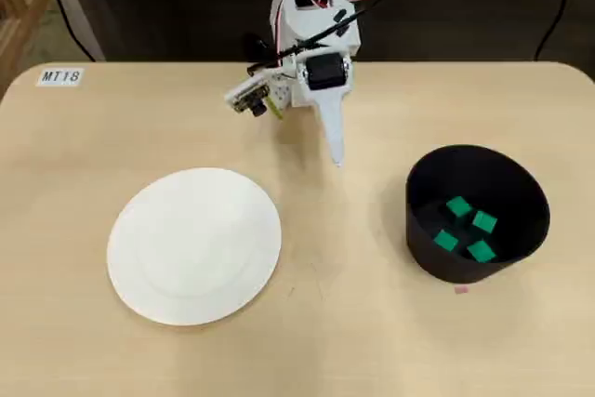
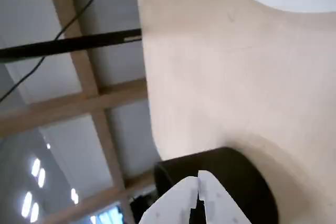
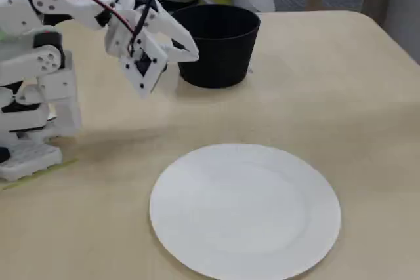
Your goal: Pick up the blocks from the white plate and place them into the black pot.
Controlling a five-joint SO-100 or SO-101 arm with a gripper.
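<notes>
Your table [image 1: 372, 341] carries only three things worth tracking. The white plate [image 1: 194, 245] sits bare toward the left of the overhead view, with no cube on it in any view. The black pot [image 1: 477, 214] stands well apart from it on the right, upright, and the overhead view shows four green blocks [image 1: 468, 227] lying on its floor, close together.

The arm [image 1: 311, 34] is folded back near its base at the far edge of the table, between plate and pot. Its gripper [image 1: 337, 157] is pinched closed and empty: in the wrist view the two white fingertips [image 2: 181, 195] meet at a seam with nothing between them.

Judged from this, the transfer looks complete, so your risks are now about undoing it. The pot is light-looking and tall-walled; in the fixed view the gripper tip hangs near its rim, so a careless swing toward that side could nudge or tip it and spill the blocks. A reach back to the plate would close on nothing and could scrape or shove the plate. You cannot see whether a fifth block lies out of frame.
</notes>
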